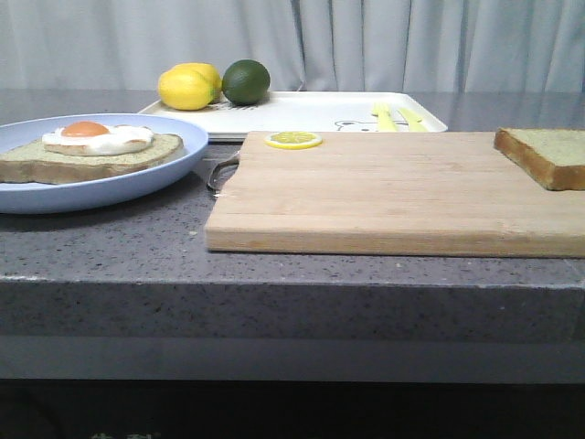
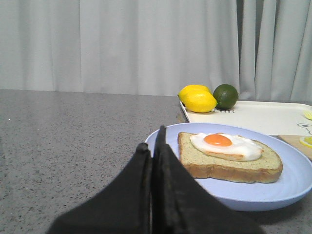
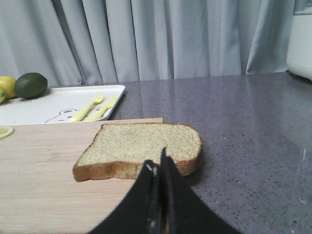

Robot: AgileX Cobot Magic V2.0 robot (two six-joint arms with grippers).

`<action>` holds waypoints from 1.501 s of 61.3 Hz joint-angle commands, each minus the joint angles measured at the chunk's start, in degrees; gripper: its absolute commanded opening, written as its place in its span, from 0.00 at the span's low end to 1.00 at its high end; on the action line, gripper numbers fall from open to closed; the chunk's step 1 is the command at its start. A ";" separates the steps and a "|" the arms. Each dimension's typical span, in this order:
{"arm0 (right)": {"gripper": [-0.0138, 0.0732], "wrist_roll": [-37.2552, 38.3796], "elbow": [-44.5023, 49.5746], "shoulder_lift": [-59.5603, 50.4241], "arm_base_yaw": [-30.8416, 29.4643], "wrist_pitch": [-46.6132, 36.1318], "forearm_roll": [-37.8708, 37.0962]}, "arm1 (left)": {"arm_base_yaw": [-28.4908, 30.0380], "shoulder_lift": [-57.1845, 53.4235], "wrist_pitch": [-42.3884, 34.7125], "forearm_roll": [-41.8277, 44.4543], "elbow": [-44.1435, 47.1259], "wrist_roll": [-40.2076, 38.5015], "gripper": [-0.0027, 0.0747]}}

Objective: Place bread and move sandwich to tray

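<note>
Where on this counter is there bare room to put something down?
The cutting board is mostly bare between the lemon slice and the bread. The tray is open between the fruit and the yellow cutlery. The plate is crowded by the sandwich.

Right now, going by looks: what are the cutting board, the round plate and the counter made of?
Rectangular pale cutting board: looks like wood, matte, with lengthwise grain and joined strips showing. Round pale blue plate: probably plastic or melamine, uniform colour with a soft satin sheen; glazed ceramic can't be ruled out. Dark grey counter: speckled stone or stone-look composite, semi-polished, reflecting light in the right wrist view.
</note>
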 commanded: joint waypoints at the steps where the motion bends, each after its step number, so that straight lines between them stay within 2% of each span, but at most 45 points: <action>1: 0.08 -0.43 -4.78 -1.10 -0.44 -2.35 0.21 | 0.03 -1.21 -3.50 -0.99 -4.11 -0.50 0.01; 6: 0.08 -0.43 -10.38 -1.08 -0.44 3.34 -0.70 | 0.03 -0.85 -0.13 -3.93 -9.13 -0.50 0.01; 16: 0.08 -0.43 -23.00 1.25 -0.44 12.69 -1.87 | 0.03 2.84 9.79 -4.07 -21.57 -0.50 0.01; 28: 0.08 -0.43 -36.42 11.11 -0.44 22.02 -1.87 | 0.03 12.53 20.70 -4.07 -36.78 -0.50 0.01; 36: 0.08 -0.43 -43.11 18.58 -0.44 29.66 -1.87 | 0.03 19.28 26.70 -4.07 -43.56 -0.50 0.01; 59: 0.08 -0.43 -44.73 30.94 -0.44 35.83 -0.73 | 0.03 29.28 26.63 -4.17 -43.42 -0.50 0.01; 68: 0.09 -0.43 -44.73 33.95 -0.44 38.49 -0.79 | 0.03 31.40 26.64 -0.88 -43.33 -0.50 0.01; 73: 0.18 -0.43 -44.73 35.39 -0.44 39.55 -0.79 | 0.03 31.77 26.31 0.66 -43.33 -0.50 0.03; 76: 0.30 -0.43 -44.73 36.15 -0.44 39.87 -0.79 | 0.03 31.77 26.31 0.78 -43.33 -0.19 0.08; 83: 0.64 -0.43 -44.73 37.59 -0.44 39.94 -0.71 | 0.03 31.77 26.23 0.78 -43.33 -0.50 0.36; 86: 0.74 -0.43 -44.73 38.00 -0.44 39.82 -0.64 | 0.03 31.77 26.08 0.78 -43.33 -0.50 0.50; 92: 0.82 -0.43 -44.73 38.37 -0.44 39.81 0.08 | 0.03 31.77 25.96 1.05 -43.33 -0.50 0.61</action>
